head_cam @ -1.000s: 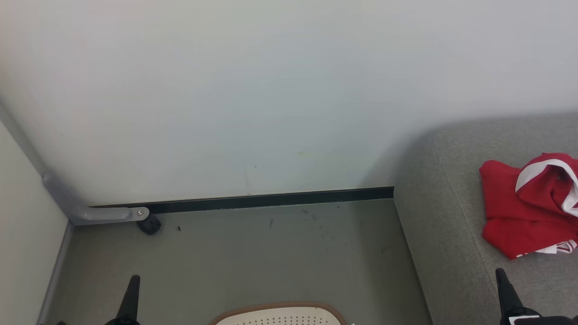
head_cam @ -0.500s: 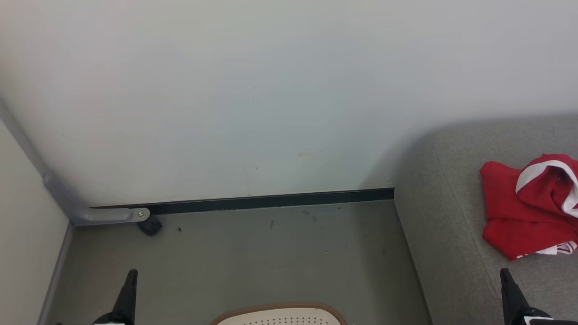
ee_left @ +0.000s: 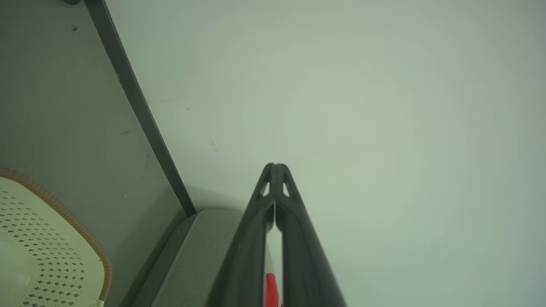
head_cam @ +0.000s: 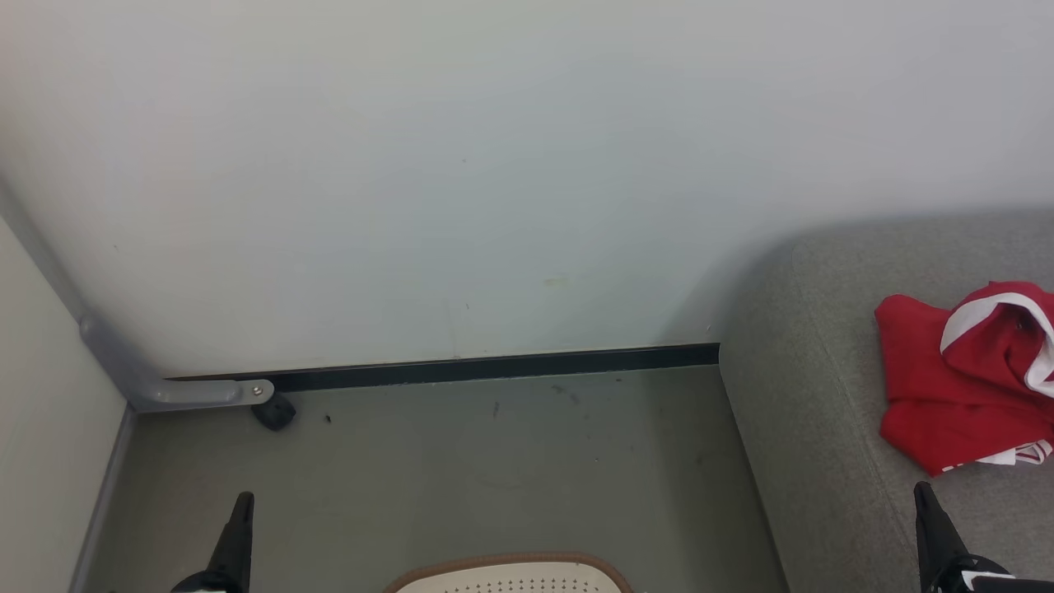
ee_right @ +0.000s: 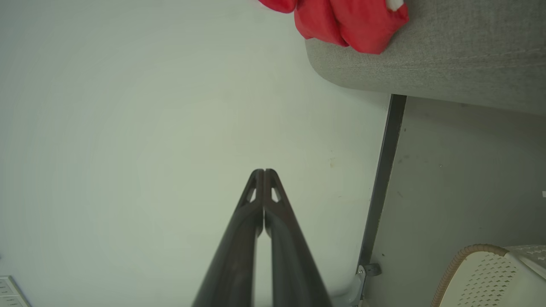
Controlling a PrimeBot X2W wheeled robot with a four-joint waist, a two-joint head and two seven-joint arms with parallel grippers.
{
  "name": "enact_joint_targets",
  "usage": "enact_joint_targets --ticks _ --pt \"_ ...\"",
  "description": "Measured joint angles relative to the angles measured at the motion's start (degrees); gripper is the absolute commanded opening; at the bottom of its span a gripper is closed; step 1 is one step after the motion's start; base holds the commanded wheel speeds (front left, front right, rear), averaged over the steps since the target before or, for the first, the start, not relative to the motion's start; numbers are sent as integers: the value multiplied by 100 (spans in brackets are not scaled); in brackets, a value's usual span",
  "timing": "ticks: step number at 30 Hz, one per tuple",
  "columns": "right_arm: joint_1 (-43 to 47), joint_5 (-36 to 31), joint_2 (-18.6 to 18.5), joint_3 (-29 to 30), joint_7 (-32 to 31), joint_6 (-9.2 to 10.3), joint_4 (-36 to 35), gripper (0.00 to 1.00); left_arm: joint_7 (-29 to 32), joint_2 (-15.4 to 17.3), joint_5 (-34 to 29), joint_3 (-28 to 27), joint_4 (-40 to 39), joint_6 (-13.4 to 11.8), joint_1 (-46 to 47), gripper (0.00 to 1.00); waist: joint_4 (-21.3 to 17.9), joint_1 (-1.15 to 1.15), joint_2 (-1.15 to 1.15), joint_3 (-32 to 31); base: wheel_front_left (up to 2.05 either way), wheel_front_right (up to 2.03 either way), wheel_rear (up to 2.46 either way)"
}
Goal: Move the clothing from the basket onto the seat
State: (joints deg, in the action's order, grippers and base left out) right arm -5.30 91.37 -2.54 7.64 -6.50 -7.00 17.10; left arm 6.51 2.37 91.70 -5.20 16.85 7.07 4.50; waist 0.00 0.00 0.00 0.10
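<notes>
The red clothing (head_cam: 959,379) with white trim lies crumpled on the grey seat (head_cam: 815,387) at the right. Only the far brown rim of the cream basket (head_cam: 510,572) peeks in at the bottom middle. My left gripper (head_cam: 240,515) rises at the lower left over the floor, shut and empty. Low on the right, my right gripper (head_cam: 924,502) stands over the seat's front part, shut and empty, just below the clothing. The left wrist view has the shut left gripper (ee_left: 275,166), basket (ee_left: 51,251) and seat corner (ee_left: 200,251). The right wrist view has the shut right gripper (ee_right: 261,172), clothing (ee_right: 341,21), seat (ee_right: 448,64) and basket (ee_right: 490,273).
A pale wall (head_cam: 461,165) with a black skirting strip (head_cam: 494,365) closes the back. A grey bracket with a black caster (head_cam: 272,409) sits in the left corner. Grey floor (head_cam: 461,469) lies between the basket and the wall.
Both grippers have risen slightly higher in the head view. The clothing and the basket lie as before.
</notes>
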Motion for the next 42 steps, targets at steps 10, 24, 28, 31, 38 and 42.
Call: enact_joint_targets --ticks 10,24,28,31,38,42 --pt "0 5 0 0 0 0 0 0 0 0 0 0 1 0 0 0 0 0 0 0 0 0 0" --pt "0 5 1 -1 0 0 0 0 0 0 0 0 2 0 0 0 0 0 0 0 0 0 0" --pt "0 5 1 -1 1 0 0 0 0 0 0 0 2 0 0 0 0 0 0 0 0 0 0" --pt "0 5 1 -1 1 0 -1 0 0 0 0 0 2 0 0 0 0 0 0 1 0 0 0" --pt "0 5 1 -1 1 -1 -1 0 0 0 0 0 2 0 0 0 0 0 0 1 0 0 0" --pt "0 5 1 -1 1 -1 -1 0 0 0 0 0 3 0 0 0 0 0 0 1 0 0 0"
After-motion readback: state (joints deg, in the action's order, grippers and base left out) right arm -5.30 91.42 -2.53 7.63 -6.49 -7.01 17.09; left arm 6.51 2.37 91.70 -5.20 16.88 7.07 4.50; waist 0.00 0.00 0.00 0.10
